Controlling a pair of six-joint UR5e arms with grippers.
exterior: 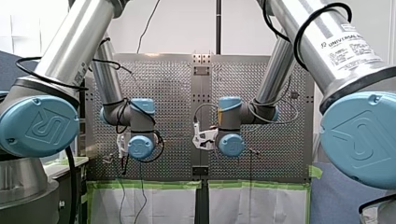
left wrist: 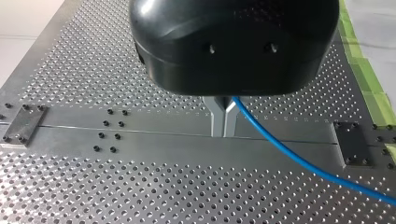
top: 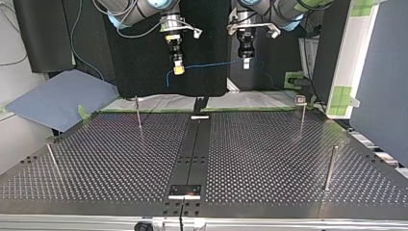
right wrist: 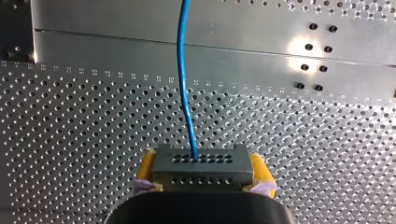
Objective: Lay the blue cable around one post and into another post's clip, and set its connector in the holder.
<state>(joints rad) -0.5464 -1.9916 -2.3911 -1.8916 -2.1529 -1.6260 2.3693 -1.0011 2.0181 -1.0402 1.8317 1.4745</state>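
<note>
Right gripper: yellow pads clamp dark grey multi-hole connector block. Left gripper: metal fingers pinched tight on thin blue cable, above perforated table.

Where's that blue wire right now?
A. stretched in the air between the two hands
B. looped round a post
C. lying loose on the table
A: the top view shows the blue cable strung in the air from my right hand, which grips its connector, to my left hand, above the table.
</note>
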